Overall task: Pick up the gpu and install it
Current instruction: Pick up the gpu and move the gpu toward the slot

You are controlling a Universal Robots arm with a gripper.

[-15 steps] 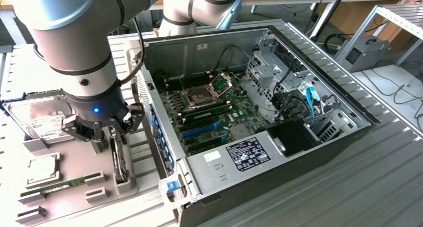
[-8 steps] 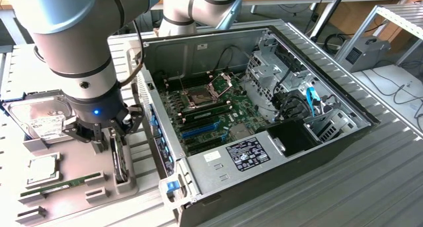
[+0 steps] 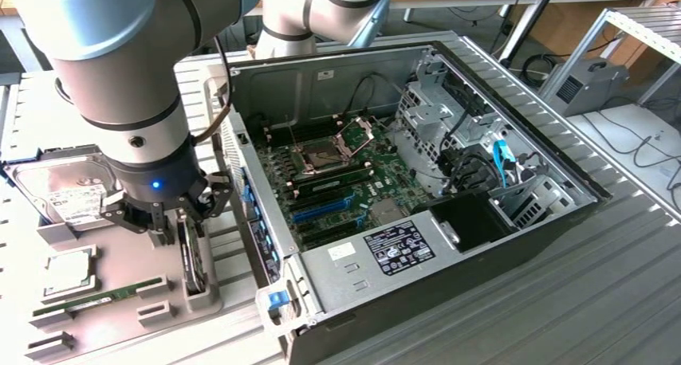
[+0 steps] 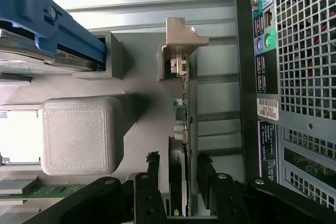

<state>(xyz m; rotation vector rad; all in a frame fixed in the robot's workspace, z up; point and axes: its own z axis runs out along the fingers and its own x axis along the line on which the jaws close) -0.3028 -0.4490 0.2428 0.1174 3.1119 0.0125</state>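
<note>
Gpu (image 3: 194,261): one, standing on edge, exterior view's lower left.
Gripper (image 3: 175,221): one, spread open astride it.
Hard drive (image 3: 64,194): one.
Memory stick (image 3: 101,295): one.

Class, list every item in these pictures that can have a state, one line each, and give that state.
Green gpu circuit card with black fan: standing on edge in grey holder, not lifted.
Black two-fingered hand: open, straddling the card.
Black computer case: lying on its side, panel off, motherboard exposed.
Silver hard drive with white label: standing on edge, outside the case.
Narrow green memory stick: standing on edge, not installed.
</note>
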